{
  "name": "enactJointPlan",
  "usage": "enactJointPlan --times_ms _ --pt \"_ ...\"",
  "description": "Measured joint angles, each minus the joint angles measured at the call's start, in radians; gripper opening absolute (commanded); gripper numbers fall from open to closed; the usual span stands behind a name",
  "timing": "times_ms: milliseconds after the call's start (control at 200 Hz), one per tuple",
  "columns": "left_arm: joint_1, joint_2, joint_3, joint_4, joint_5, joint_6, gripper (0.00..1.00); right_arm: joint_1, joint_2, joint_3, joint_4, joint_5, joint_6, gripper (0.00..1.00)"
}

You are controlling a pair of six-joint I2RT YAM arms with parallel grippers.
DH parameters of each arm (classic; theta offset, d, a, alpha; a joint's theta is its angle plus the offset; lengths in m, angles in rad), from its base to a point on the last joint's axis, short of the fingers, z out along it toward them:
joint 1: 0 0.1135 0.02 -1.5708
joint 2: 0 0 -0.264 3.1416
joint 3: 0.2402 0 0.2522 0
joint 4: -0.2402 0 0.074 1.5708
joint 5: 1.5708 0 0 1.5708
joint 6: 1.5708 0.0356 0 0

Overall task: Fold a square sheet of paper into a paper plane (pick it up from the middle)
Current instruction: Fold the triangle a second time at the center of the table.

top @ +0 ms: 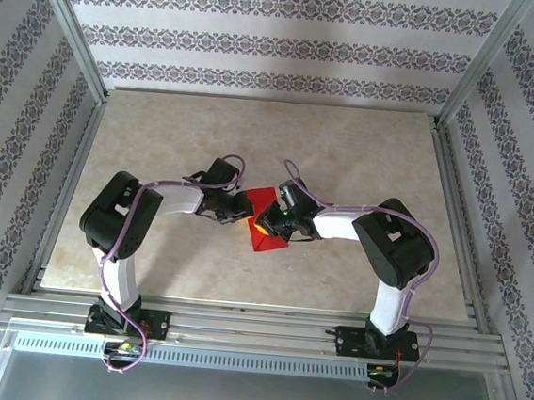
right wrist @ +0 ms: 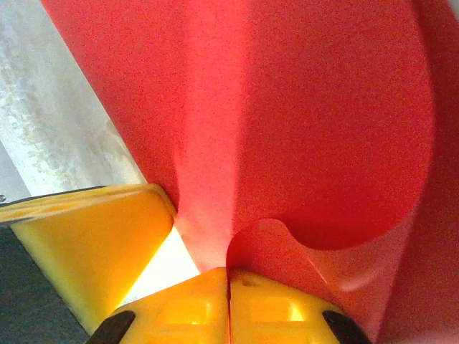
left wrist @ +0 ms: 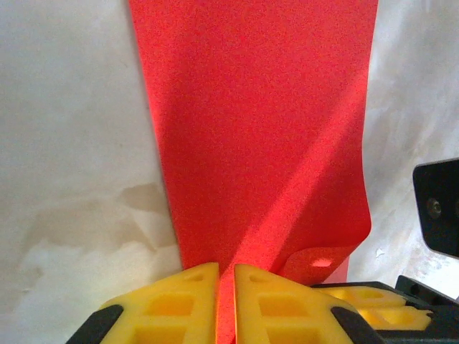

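**The square sheet of paper [top: 263, 202] is pinched from both sides**

It lies at the middle of the table [top: 365, 162]. It seems light, limp and easy to tear, so an edge is best to hold. The left gripper [left wrist: 226, 269] and the right gripper [right wrist: 228, 271] both clamp it, with their arms bent inward and low.

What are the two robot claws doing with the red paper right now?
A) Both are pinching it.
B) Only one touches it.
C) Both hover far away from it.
A: in the wrist views, the left gripper and the right gripper are each closed on an edge of the red paper.
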Motion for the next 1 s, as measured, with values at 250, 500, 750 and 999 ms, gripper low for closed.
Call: enactJointPlan --times_ms 250,500,750,999 --pt "0.003 0.0 0.003 -0.008 -0.007 0.008 0.14 0.0 0.0 0.002 -0.005 0.003 0.0 0.11" --pt "0.027 -0.114 -0.019 -0.061 -0.084 0.002 0.15 0.002 0.0 0.015 -0.01 0.004 0.0 0.24" --pt "0.065 -0.233 -0.122 -0.063 -0.134 -0.058 0.17 0.002 -0.006 0.023 -0.005 -0.002 0.0 0.41" --pt "0.062 -0.248 -0.164 -0.033 -0.089 -0.096 0.17 0.002 -0.009 0.024 -0.006 0.002 0.0 0.36"
